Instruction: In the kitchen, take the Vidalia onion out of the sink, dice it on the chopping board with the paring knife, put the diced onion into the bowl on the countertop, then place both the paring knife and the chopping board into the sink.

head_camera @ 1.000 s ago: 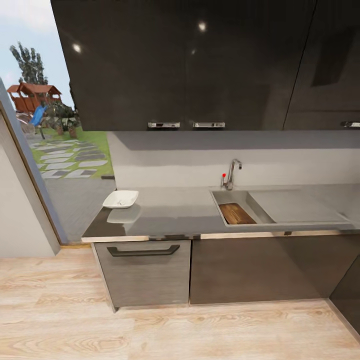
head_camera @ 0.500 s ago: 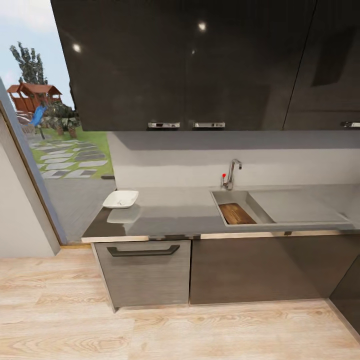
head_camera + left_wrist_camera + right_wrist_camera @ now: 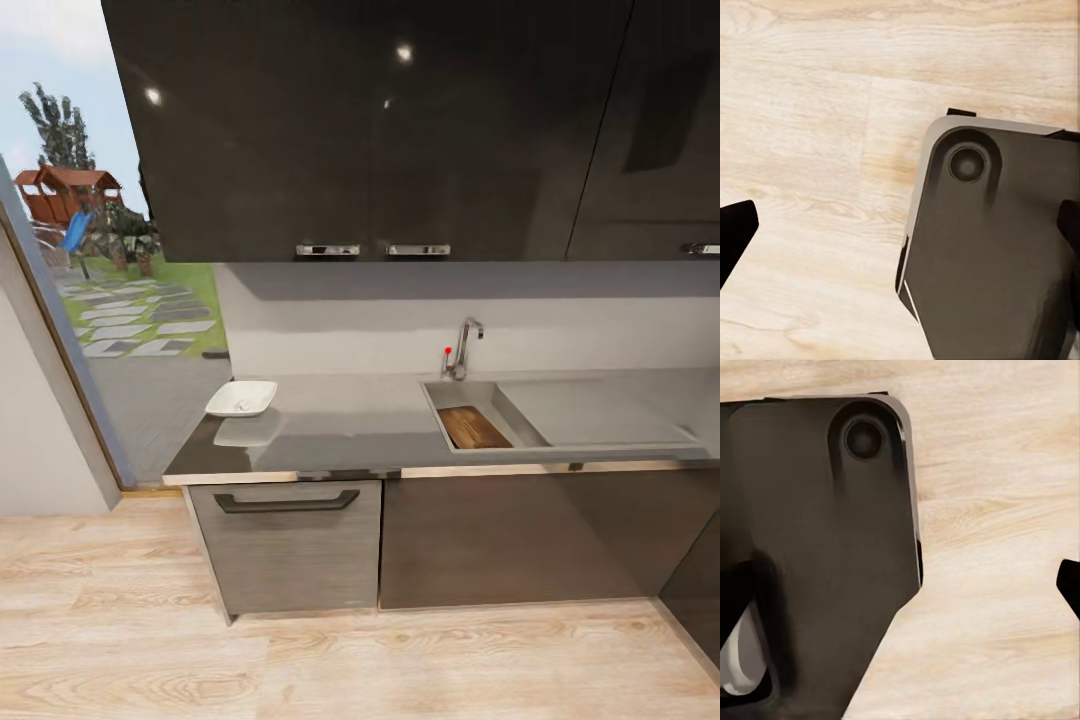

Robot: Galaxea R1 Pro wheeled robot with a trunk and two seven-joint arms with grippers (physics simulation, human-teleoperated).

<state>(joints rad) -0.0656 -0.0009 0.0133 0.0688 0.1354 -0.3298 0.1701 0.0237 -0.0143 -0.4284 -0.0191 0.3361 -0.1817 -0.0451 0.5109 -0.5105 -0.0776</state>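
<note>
Standing back: robot faces the kitchen run from the wood floor [image 3: 360, 660], well apart from the desk [image 3: 340, 425]
Board: chopping board [image 3: 472, 427] lies inside the sink [image 3: 560, 440] basin, at about 3 o'clock from the desk's middle
Bowl: white bowl [image 3: 241, 398] sits near the desk's 9 o'clock end, small pale bits inside, too small to name
Knife: paring knife, I cannot make it out; the basin's near wall may hide it
Left fingers [image 3: 735, 232]: dark tips far apart over the floor, released, nothing between them
Right fingers [image 3: 1069, 579]: one tip at the picture's edge, so whether released or clenched I cannot tell
Risk: judging the task done while the knife is unconfirmed; leaning in would settle it
Risk: rolling closer with arms low beside the dark base [image 3: 997, 255] could knock the cabinet fronts [image 3: 290, 545]
</note>
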